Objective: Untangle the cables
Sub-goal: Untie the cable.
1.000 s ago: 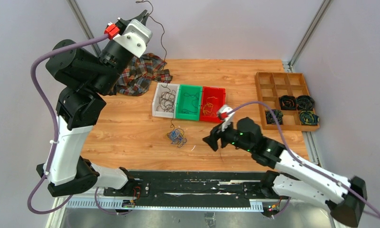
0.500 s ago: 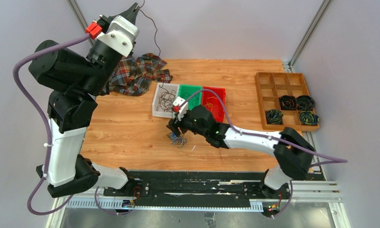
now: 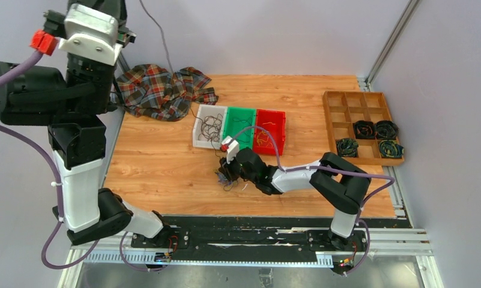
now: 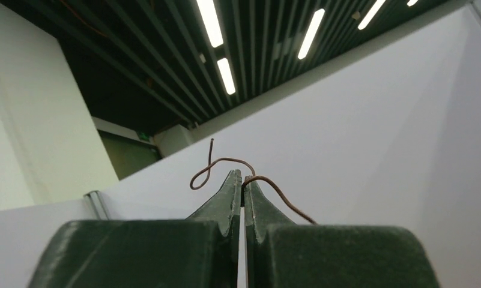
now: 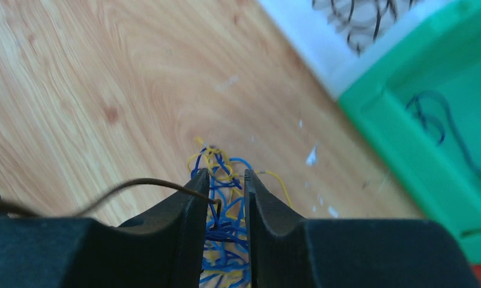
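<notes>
— Cables [image 3: 226, 174]: where are they, and which step are you on?

— The multicoloured clump lies on the counter [image 3: 160, 162], near the front of the white bin [image 3: 205, 146]. You look to be partway through drawing out one strand: a brown wire [image 4: 226, 161] runs up from the cables to your raised left arm.

— And the fingers?

— Your left fingers [image 4: 226, 201] are shut tight, pinching that brown wire at their tips. Your right fingers [image 5: 190, 204] stand at a narrow gap, clamped around blue and yellow strands and pinning the clump down. The next move likely calls for a steady upward pull, so the wire slides free without dragging the rest.
</notes>
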You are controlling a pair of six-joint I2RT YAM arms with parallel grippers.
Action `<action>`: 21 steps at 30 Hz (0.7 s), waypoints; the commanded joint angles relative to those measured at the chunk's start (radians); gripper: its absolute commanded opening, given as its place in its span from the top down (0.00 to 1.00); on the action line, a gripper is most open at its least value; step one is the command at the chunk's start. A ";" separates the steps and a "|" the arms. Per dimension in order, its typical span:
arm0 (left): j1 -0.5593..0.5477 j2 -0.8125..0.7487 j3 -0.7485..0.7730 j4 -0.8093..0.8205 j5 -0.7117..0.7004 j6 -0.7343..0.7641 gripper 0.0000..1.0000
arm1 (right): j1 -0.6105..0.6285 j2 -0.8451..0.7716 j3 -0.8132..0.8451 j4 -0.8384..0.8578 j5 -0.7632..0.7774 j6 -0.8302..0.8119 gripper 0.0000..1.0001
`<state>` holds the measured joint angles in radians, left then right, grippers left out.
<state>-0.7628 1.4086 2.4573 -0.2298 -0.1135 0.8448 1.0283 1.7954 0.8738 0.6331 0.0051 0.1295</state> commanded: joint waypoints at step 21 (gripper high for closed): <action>-0.006 -0.189 -0.395 0.105 0.005 0.011 0.99 | 0.010 -0.720 -0.427 -0.313 0.181 0.039 0.56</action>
<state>-0.7631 1.2613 2.1536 0.0746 -0.0975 0.9306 1.0283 1.2003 0.4091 0.5095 0.1440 0.2012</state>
